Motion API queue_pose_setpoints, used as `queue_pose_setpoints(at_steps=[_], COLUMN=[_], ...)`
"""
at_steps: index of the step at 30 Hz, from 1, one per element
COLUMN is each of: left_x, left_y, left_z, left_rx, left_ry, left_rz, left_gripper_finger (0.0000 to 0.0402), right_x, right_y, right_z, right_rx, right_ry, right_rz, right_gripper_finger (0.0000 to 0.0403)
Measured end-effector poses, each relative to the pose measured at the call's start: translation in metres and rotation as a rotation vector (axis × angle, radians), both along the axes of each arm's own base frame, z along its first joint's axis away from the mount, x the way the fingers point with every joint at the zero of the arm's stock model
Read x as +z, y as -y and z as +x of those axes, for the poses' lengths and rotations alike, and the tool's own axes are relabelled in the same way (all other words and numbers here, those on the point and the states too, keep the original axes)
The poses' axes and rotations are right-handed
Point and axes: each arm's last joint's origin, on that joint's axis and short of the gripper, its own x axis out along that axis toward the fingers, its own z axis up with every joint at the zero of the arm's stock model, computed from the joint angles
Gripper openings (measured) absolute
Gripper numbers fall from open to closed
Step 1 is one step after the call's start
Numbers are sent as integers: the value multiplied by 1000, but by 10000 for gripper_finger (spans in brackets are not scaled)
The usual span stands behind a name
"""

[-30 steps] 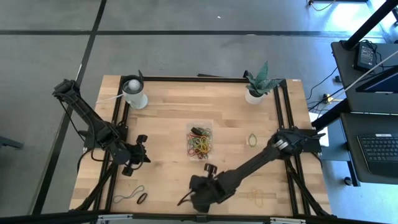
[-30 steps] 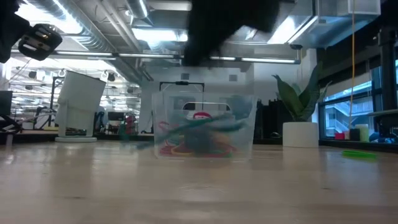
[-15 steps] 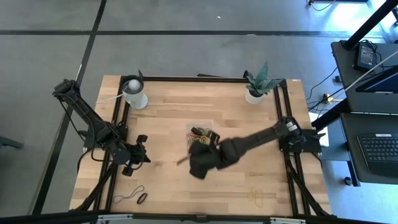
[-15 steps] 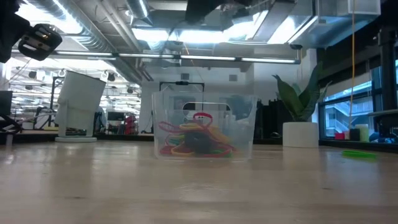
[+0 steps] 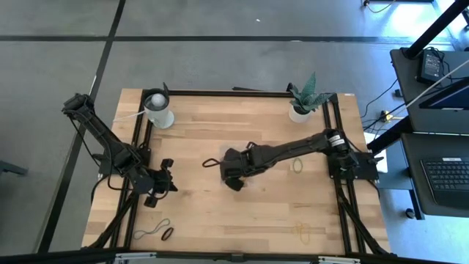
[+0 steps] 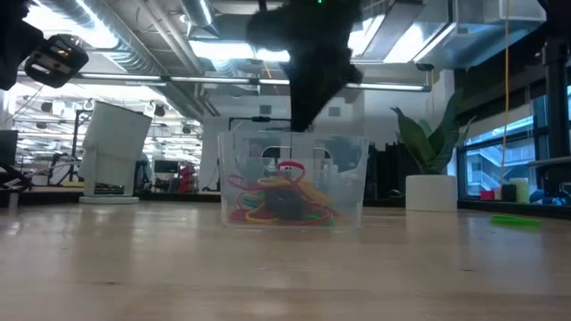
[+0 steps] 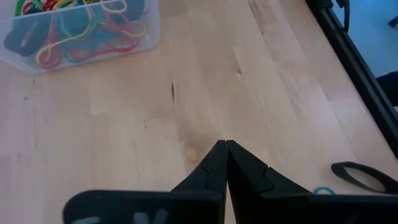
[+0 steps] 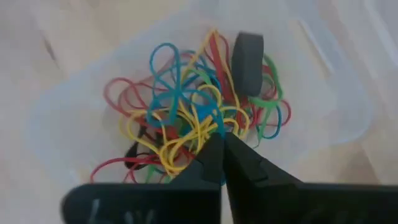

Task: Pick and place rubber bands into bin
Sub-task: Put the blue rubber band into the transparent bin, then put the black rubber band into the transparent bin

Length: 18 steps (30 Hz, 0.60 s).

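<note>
The clear bin point(image 8: 336, 93) holds a tangle of rubber bands point(image 8: 186, 118) in red, yellow, blue and green, plus a broad dark one point(image 8: 247, 62). It stands at the table's middle point(image 6: 290, 192). My right gripper point(image 8: 221, 140) hovers shut just above it point(image 6: 302, 120). A thin dark cable point(image 5: 211, 162) sticks out from that gripper toward the table's left. My left gripper point(image 7: 225, 144) is shut on nothing, above the wood at the table's left point(image 5: 163, 183). Loose bands lie flat on the table: two at the near left point(image 5: 164, 229), a green one point(image 5: 297, 165) at the right, and a pale one point(image 5: 302, 233) near the front. My right gripper is shut, and a thin blue band shows at its fingertips. The fingers slant steeply down from the table's right. The cable's loop point(image 5: 211, 162) sticks out to the left, clear of the table.
A white cup point(image 5: 157, 110) stands at the far left and a white plant pot point(image 5: 300, 108) at the far right. Black frame rails point(image 5: 139, 147) run along the table's left and right sides. A dark band point(image 7: 364, 177) lies near my left gripper.
My right gripper has swung from the table's near edge toward the far edge, rising a little and rolling slightly. It now stands over the bin. Its dark cable has travelled with it, trailing to the left.
</note>
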Motion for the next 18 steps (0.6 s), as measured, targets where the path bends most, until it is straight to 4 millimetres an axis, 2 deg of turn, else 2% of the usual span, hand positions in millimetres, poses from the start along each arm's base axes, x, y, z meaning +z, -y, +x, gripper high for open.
queue_pose_setpoints(at_steps=[3, 8, 14, 18], left_x=[0, 2, 4, 5], left_y=[0, -3, -10, -13], left_z=[0, 4, 10, 13], left_rx=[15, 180, 340, 388], left_ry=[10, 50, 96, 108], left_rz=[9, -51, -105, -129], left_gripper_finger=[3, 17, 81, 119], right_x=[-10, -4, 8, 13], right_y=[0, -1, 6, 12], right_z=[2, 5, 5, 2], right_rx=[4, 74, 143, 256], right_ry=[27, 31, -2, -74], right_rz=[24, 18, -12, -55], right_gripper_finger=[22, 55, 104, 140])
